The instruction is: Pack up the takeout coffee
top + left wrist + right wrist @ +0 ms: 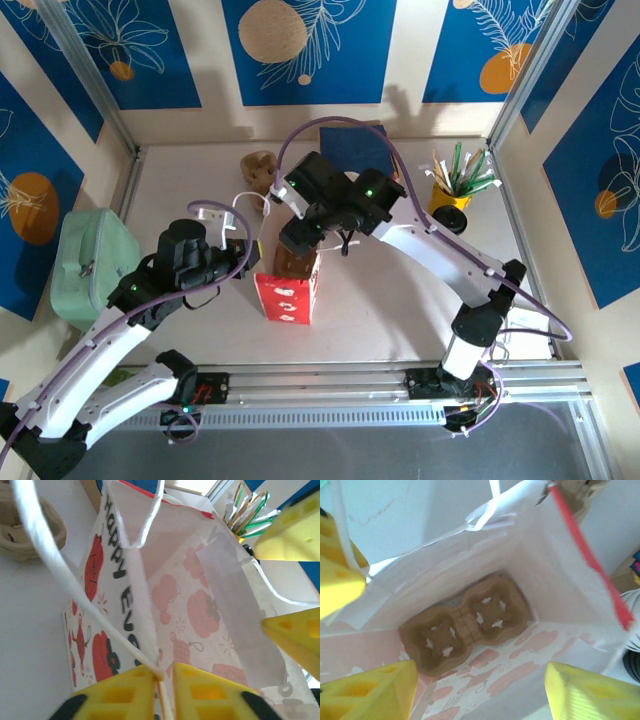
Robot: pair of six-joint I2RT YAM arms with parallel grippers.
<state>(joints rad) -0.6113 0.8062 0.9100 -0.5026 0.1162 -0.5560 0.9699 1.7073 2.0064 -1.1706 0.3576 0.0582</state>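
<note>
The takeout coffee is out of view. A red printed paper bag (288,292) stands open mid-table, its white inside wall (560,570) showing in the right wrist view. A brown two-cup carrier (465,625) lies empty on its bottom. My right gripper (298,238) hovers over the bag's mouth, open wide (480,695) with nothing between its fingers. My left gripper (250,258) is at the bag's left rim. Its fingers (164,680) stand a narrow gap apart, with the white cord handle (75,592) passing loosely between them and resting on the left fingertip.
A second brown carrier (260,170) sits behind the bag. A dark blue box (355,150) stands at the back. A yellow cup of stirrers (450,190) is at back right, and a mint-green case (90,265) lies at the left edge.
</note>
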